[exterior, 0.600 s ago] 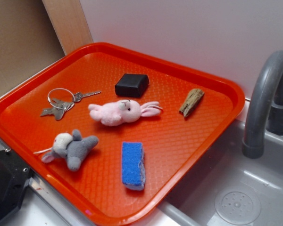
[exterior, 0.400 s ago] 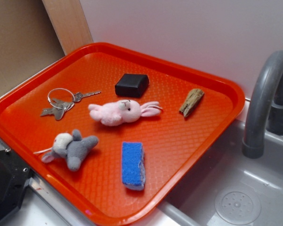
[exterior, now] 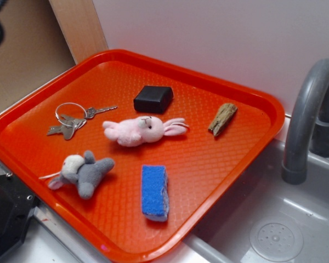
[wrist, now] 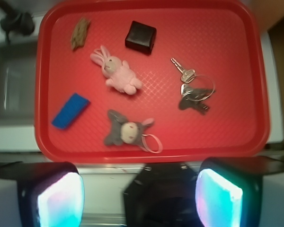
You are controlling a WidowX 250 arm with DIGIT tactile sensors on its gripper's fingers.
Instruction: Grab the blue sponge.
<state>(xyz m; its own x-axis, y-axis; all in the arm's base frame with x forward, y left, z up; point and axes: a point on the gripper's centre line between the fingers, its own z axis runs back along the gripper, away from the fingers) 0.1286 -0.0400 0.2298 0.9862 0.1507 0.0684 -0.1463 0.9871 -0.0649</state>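
Lying flat on orange tray (exterior: 247, 153), blue sponge (exterior: 154, 192) sitting just beside grey plush (exterior: 83, 171); gripper (wrist: 139, 196) hovering high above tray, jaws spreading wide open, gripping nothing.

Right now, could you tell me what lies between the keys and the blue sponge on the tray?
The grey plush toy lies between the keys and the blue sponge, clearest in the wrist view.
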